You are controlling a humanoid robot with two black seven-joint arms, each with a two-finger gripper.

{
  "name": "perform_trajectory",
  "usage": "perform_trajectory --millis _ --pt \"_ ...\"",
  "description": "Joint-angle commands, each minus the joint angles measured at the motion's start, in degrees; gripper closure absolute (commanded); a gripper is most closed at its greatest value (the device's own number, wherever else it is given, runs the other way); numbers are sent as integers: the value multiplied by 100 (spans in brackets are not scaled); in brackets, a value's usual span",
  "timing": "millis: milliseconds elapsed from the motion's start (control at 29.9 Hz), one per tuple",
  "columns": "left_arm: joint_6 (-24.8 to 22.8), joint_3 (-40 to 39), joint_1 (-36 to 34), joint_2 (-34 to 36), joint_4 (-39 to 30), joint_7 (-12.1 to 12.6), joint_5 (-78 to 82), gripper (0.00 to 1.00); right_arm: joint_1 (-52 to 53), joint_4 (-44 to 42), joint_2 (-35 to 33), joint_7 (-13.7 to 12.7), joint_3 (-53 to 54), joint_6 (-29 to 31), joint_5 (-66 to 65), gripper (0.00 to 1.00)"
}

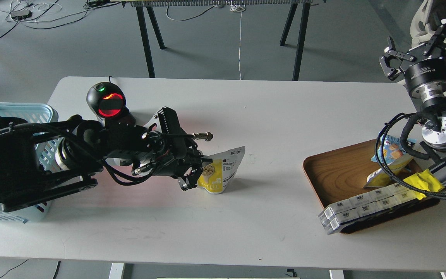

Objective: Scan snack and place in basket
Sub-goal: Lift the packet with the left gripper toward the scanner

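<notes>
The snack [223, 172], a small yellow pouch with a round picture of brown nuggets and a white text panel, stands near the table's middle, tilted right. My left gripper [196, 173] reaches in from the left and is shut on the pouch's left edge. The light blue basket [18, 110] stands at the table's left edge, largely hidden behind my left arm. My right gripper [420, 45] is raised at the far right beyond the table, fingers spread and empty.
A black barcode scanner [107, 101] with a red glowing window stands left of centre, just behind my left arm. A brown wooden tray [335, 174] at the right holds a blue snack bag [387, 153], a yellow wrapper [424, 182] and white boxes [362, 207].
</notes>
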Motion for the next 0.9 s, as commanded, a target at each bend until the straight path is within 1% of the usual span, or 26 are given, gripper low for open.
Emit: perform_trajectory --millis 0,100,234,267,401,435,568,635,869 --pt "0 -52 -11 5 -26 6 0 100 -10 -9 -25 1 -9 0 -9 1" --pt "0 -104 -46 66 -113 -20 0 100 -10 -9 -60 1 0 0 -9 1" --pt "0 -280 -55 549 -359 -47 0 100 -2 0 -78 10 -18 0 -9 1" --pt "0 -315 -64 663 -412 -90 0 100 -2 -9 -78 10 -18 0 -9 1" --pt "0 -474 -72 1225 -430 -556 0 100 33 -9 -86 10 -18 0 -9 1" --pt "0 -500 -81 1401 -421 -618 0 100 34 -9 -86 10 -18 0 -9 1" --pt "0 -676 -64 1885 -395 -706 0 100 42 -9 -86 10 -9 0 -9 1" --pt "0 -676 -64 2008 -316 -767 0 100 42 -9 -86 10 -9 0 -18 1" --pt "216 -676 -55 2106 149 -776 0 100 69 -9 -86 10 -9 0 -9 1"
